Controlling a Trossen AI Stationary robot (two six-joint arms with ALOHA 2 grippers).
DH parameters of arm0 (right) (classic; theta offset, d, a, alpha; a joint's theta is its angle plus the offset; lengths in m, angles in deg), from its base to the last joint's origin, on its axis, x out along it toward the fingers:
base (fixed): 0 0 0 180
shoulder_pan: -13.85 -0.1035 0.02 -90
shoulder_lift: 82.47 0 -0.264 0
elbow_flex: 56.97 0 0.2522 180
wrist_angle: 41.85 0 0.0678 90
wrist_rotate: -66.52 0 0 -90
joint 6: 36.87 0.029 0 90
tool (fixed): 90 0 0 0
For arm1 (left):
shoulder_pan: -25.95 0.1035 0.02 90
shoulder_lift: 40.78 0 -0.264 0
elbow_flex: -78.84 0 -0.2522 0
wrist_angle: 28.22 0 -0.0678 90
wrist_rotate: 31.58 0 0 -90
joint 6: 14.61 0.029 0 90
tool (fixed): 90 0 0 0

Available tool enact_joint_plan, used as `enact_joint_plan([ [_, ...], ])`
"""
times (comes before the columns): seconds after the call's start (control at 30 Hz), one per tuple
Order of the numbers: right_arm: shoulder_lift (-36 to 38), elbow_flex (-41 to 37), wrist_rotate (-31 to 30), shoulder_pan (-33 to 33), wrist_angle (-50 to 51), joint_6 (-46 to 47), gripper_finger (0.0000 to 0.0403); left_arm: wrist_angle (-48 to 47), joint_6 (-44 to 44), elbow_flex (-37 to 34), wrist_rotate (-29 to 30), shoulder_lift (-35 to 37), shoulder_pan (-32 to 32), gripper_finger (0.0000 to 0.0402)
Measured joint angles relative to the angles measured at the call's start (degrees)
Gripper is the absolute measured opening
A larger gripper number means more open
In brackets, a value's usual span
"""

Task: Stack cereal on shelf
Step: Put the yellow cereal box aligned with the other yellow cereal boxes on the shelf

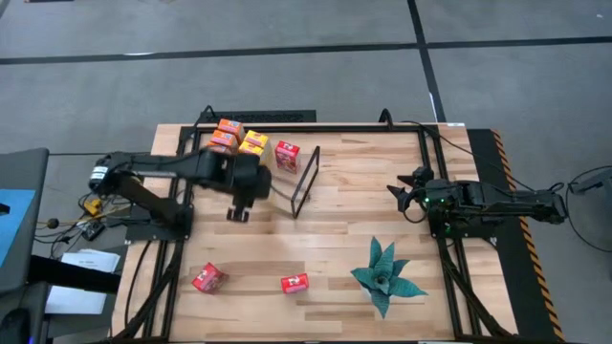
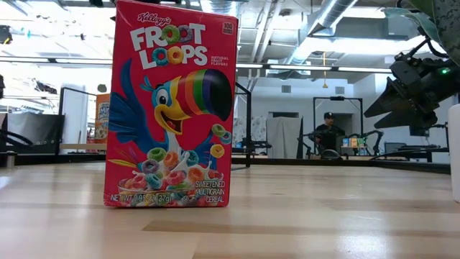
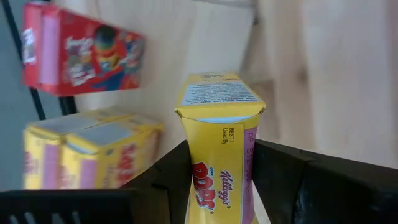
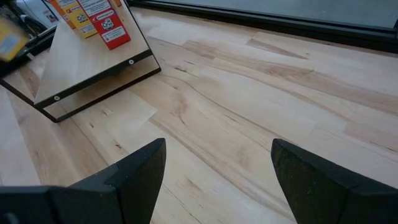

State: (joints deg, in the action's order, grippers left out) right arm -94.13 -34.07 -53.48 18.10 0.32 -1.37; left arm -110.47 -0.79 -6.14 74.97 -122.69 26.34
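The left gripper holds a yellow cereal box by its lower half, just beside the shelf. It could tip or knock the stacked boxes there. The right gripper waits wide open, well away.

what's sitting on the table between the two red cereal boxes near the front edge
Nothing: in the high view, bare table separates the left red box from the right one.

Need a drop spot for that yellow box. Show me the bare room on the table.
Bare wood lies between the black frame and the open right claw, and between the two loose red boxes and the left claw. Crowded: the board's far end, where boxes cluster.
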Motion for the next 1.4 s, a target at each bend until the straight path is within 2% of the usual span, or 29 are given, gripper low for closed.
enact_joint_plan([
  [0.17,0.0,0.0,0.0,0.0,0.0,0.0,0.0317,-0.2,10.2,0.0,-1.7,0.0,8.4,0.0137],
  [0.3,0.0,0.0,0.0,0.0,0.0,0.0,0.0317,-3.7,19.2,0.0,-4.3,0.0,12.8,0.0137],
  [0.43,0.0,0.0,0.0,0.0,0.0,0.0,0.0317,-4.8,25.0,0.0,-6.5,0.0,14.6,0.0137],
  [0.63,0.0,0.0,0.0,0.0,-0.1,0.0,0.0317,-7.1,33.5,0.0,-6.2,-0.7,16.2,0.0137],
  [1.0,0.0,0.0,0.0,0.0,-0.1,0.0,0.0317,-5.4,36.6,0.0,-6.1,-1.8,17.8,0.0137],
  [1.4,0.0,0.0,0.0,0.0,-0.1,0.0,0.0317,-5.2,38.5,-1.2,-9.2,-2.4,22.3,0.0137],
])
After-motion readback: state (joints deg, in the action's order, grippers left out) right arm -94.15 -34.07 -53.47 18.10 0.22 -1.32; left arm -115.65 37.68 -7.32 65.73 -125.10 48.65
